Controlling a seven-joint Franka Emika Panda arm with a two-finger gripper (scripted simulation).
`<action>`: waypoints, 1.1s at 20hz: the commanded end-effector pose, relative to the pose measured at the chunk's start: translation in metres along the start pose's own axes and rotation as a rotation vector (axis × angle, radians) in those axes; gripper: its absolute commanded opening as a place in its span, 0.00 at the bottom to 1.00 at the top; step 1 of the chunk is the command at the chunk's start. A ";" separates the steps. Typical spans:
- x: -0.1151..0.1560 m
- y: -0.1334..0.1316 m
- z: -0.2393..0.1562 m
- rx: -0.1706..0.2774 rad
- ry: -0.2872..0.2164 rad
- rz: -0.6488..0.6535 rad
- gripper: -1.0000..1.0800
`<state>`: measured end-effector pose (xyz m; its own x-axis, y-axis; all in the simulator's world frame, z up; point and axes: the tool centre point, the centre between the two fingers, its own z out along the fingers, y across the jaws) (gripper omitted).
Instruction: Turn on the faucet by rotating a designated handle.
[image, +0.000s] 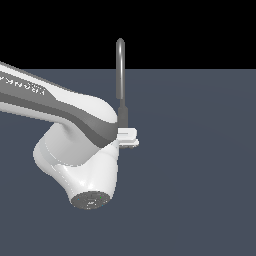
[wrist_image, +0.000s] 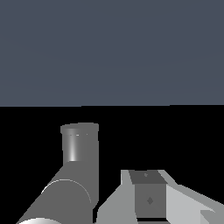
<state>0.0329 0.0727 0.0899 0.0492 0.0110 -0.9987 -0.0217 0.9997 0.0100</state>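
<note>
At the exterior view's centre the gripper (image: 131, 136) sits against the base of the faucet (image: 120, 75), its handle hidden (jaw opening cannot be told), so contact seems near and the turning looks undone.

A smooth, glossy metallic finish is shown on the tall arched grey faucet (image: 120, 70), glossy white plastic on the robot arm (image: 80, 165).

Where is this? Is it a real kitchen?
Probably not a real kitchen. It looks like a computer-made test scene: a lone faucet stands on a plain blue-grey floor with black emptiness behind, and a white robot arm reaches to it. No sink or walls show.
</note>
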 end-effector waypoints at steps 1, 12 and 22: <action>0.006 -0.008 -0.002 0.009 0.018 -0.008 0.00; 0.015 -0.008 -0.007 0.007 0.048 -0.010 0.00; -0.021 0.004 -0.005 0.007 0.049 -0.010 0.00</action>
<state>0.0267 0.0773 0.1013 -0.0089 -0.0008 -1.0000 -0.0189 0.9998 -0.0007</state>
